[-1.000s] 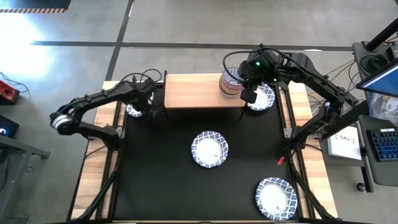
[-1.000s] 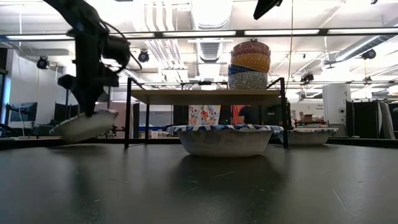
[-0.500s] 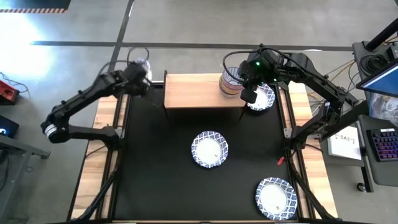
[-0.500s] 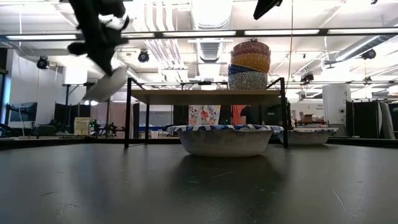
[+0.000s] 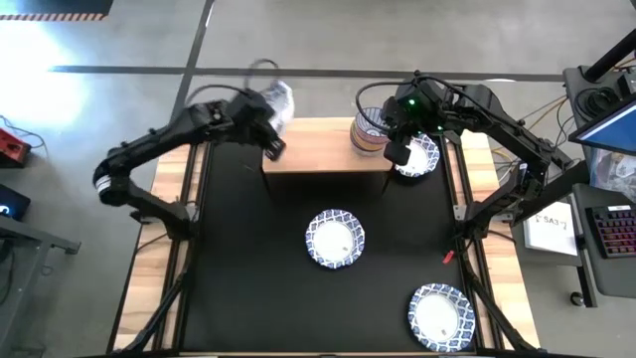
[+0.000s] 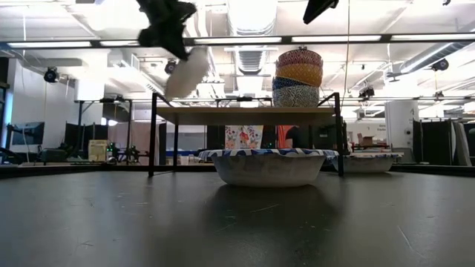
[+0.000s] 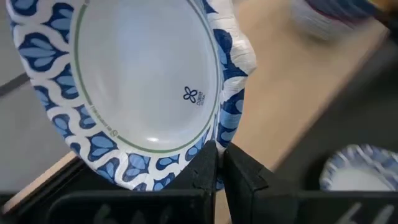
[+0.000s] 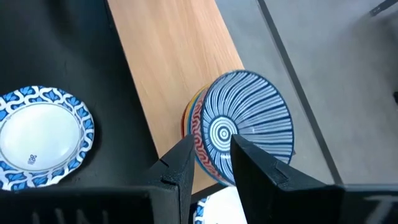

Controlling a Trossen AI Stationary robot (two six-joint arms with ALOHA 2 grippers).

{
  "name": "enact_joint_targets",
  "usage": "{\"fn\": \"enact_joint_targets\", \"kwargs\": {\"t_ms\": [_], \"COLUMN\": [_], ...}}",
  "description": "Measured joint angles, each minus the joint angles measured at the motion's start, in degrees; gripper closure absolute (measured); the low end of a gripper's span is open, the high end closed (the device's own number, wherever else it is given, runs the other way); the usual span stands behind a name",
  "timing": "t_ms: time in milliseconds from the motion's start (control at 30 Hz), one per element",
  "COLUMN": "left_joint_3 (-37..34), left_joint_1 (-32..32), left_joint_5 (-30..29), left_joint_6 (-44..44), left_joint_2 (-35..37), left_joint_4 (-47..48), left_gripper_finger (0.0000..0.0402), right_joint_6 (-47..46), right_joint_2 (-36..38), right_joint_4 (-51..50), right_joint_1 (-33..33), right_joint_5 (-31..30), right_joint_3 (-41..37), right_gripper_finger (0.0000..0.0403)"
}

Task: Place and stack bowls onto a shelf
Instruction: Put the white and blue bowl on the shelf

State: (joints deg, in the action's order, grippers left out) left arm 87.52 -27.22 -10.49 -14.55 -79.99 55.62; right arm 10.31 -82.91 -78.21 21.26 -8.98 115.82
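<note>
My left gripper [image 6: 169, 33] is shut on a white bowl with a blue-patterned rim [image 7: 137, 87], which hangs tipped steeply above the left end of the shelf [image 5: 318, 149]. It appears blurred in the high view [image 5: 276, 99] and pale in the low view [image 6: 185, 73]. A stack of small bowls [image 6: 298, 78] stands on the shelf's right end, a blue-striped one on top [image 8: 245, 127]. My right gripper [image 5: 396, 149] hangs open high beside that stack, with nothing between its fingers [image 8: 180, 165]. My left gripper pinches the white bowl's patterned rim [image 7: 216, 138] between its two fingers, at one spot on the edge. The bowl is lifted clear above the shelf, standing steeply on edge with its inside turned toward the wrist.
Three more white bowls with blue rims lie on the black tabletop: one mid-table [image 5: 335, 239], one near the front right [image 5: 439, 315], one by the shelf's right end [image 5: 417, 159]. The shelf's left and middle board is bare wood [image 8: 168, 56].
My left gripper has carried the white bowl up from beside the shelf's left end near table height, first toward the far edge, then right over the shelf's left end. The bowl has tipped from nearly level to steeply on edge.
</note>
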Motion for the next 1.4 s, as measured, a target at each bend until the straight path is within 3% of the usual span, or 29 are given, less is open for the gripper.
{"fn": "enact_joint_targets", "kwargs": {"t_ms": [167, 333, 933, 1400], "left_joint_3": [4.16, 6.78, 6.94, 6.89], "left_joint_1": [7.58, 10.70, 11.27, 11.42], "left_joint_5": [-0.08, -2.48, -8.51, -8.06], "left_joint_6": [5.41, 6.58, 7.90, 7.87], "left_joint_2": [-4.82, -8.35, -13.72, -13.72], "left_joint_4": [0.16, 4.30, 9.12, 9.00], "left_gripper_finger": [0.0401, 0.0401, 0.0400, 0.0329], "right_joint_6": [-0.50, -1.41, -1.39, -1.34], "right_joint_2": [-0.02, -0.02, -0.09, -0.09], "right_joint_4": [-2.05, -3.52, -3.88, -3.88], "right_joint_1": [0.00, 0.00, 0.00, 0.00], "right_joint_5": [-0.01, -0.01, -0.04, -0.06], "right_joint_3": [-0.01, -0.10, -2.63, -2.63], "right_gripper_finger": [0.0310, 0.0309, 0.0310, 0.0309]}}
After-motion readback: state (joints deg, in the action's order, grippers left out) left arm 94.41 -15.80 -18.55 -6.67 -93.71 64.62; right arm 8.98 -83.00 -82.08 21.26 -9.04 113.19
